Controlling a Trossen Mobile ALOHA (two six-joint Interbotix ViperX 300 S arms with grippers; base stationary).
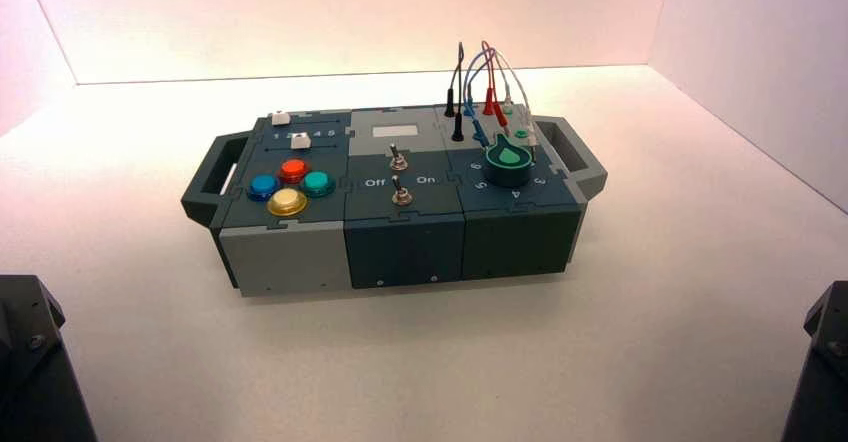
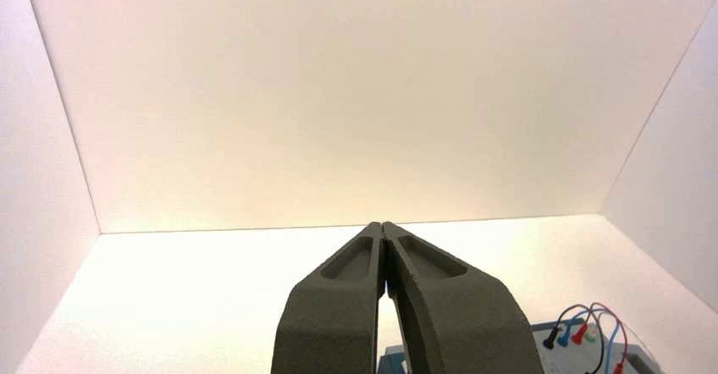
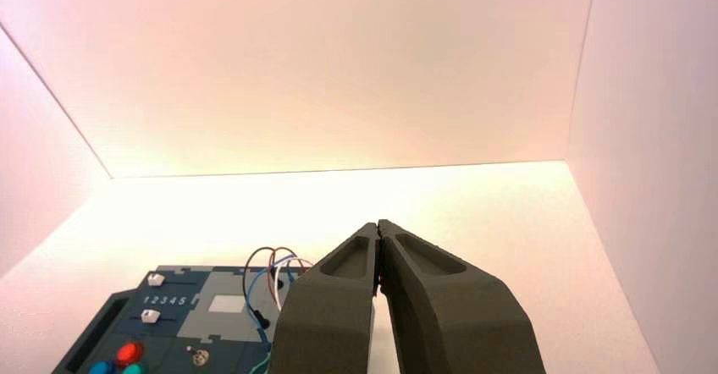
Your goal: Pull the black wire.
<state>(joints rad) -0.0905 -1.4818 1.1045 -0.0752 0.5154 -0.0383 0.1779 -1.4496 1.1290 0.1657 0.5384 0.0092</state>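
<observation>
The left gripper, at the near left, is closed, its tips together with nothing between them. Right of it stands the box. On its left third are 2 white sliders at the far side and, nearer, 4 buttons: blue, yellow, red and green. The middle holds 2 switches, 1 behind the other. On the right third, the black wire arches up from the far left part, both plugs down on the panel; right of it rise blue, red and white wires. Nearer sits the green knob. The right gripper, at the near right, is closed and empty.
</observation>
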